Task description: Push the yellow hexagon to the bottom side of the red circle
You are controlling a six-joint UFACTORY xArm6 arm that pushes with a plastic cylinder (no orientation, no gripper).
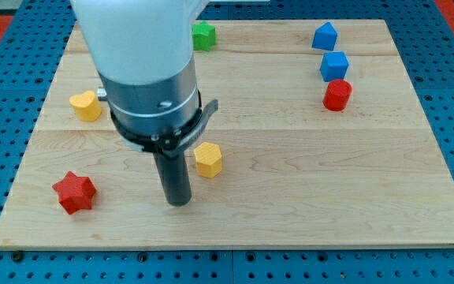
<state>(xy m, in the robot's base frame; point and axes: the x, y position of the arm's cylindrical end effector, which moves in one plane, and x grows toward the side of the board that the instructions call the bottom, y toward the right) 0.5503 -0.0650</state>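
The yellow hexagon (208,159) lies near the board's middle, a little left of centre. The red circle (337,95) sits at the view's upper right, far from the hexagon. My tip (180,202) rests on the board just left of and below the yellow hexagon, a short gap away. The arm's grey and white body hangs over the upper left of the board and hides what lies under it.
A blue block (334,66) sits right above the red circle, and another blue block (325,36) above that. A green block (203,35) is at the top centre. A yellow heart (86,105) and a red star (74,192) lie at the left.
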